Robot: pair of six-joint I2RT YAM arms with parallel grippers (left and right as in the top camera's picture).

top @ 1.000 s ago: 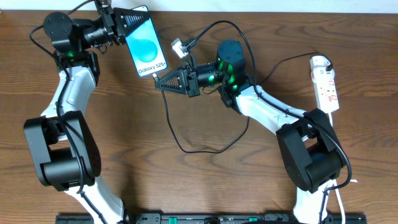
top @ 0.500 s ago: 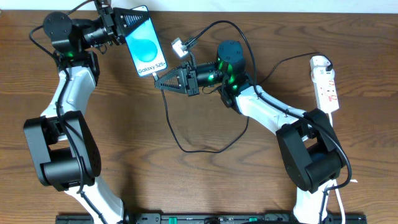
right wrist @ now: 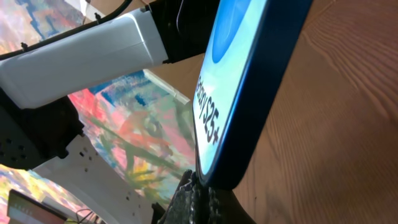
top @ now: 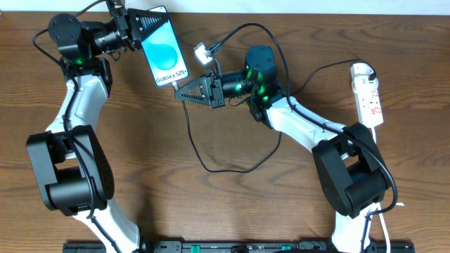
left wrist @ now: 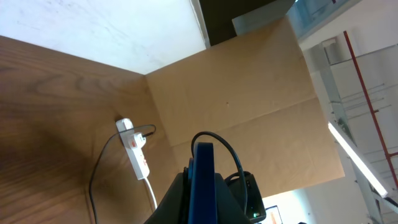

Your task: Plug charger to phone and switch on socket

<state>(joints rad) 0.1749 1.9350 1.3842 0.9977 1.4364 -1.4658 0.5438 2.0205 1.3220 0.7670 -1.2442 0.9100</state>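
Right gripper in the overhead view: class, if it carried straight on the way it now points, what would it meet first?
The phone. The right gripper, shut on the charger, points at its lower edge; the right wrist view shows that edge just ahead, whether touching is unclear.

Phone (top: 163,50): slim, dark-framed, its blue screen lit and reading "Galaxy S25+"; it sat tilted. Charger (top: 232,171): the thin black cable's tip met the phone's bottom edge, seating not discernible, and the slack looped below the phone. Socket (top: 368,95): the white strip with red marks lay well right of the phone.
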